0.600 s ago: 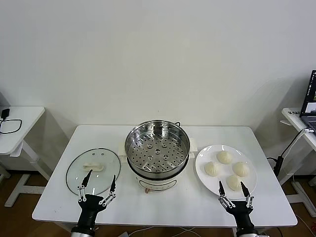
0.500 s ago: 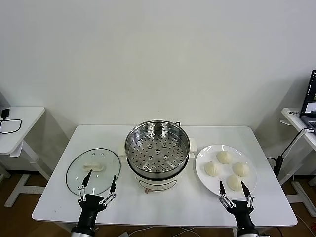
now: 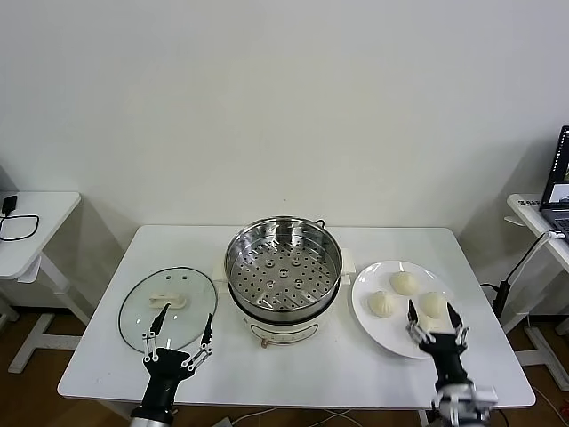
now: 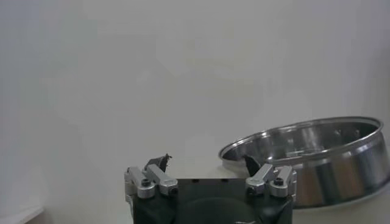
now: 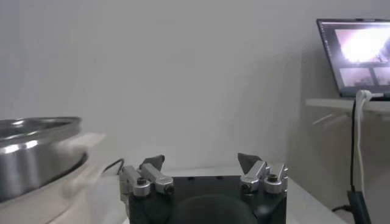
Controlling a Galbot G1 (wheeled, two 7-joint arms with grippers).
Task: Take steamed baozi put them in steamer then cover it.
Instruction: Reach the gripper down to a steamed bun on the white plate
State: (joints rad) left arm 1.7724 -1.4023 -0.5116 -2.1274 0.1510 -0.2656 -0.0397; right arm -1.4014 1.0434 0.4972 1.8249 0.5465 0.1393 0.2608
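The steamer point(image 3: 283, 267), a shiny steel pot with a perforated tray, stands uncovered at the table's middle; its rim also shows in the left wrist view point(image 4: 317, 152) and the right wrist view point(image 5: 30, 152). To its left the glass cover point(image 3: 168, 307) lies flat. On the white plate point(image 3: 369, 316) to the right, three steamed baozi show point(image 3: 404, 283) point(image 3: 381, 303) point(image 3: 433, 304). My right gripper point(image 3: 433, 311) hangs open over the plate's near side, its fingers either side of the right-hand bun. My left gripper point(image 3: 187, 314) is open at the cover's near rim. Both hold nothing.
The white table point(image 3: 293, 365) has bare room in front of the steamer. A small side table point(image 3: 27, 227) with a cable stands far left. At the far right, a laptop point(image 3: 558, 178) point(image 5: 356, 55) sits on another stand.
My right gripper has moved forward over the plate, and the nearest bun now lies behind it. The left gripper has barely moved.
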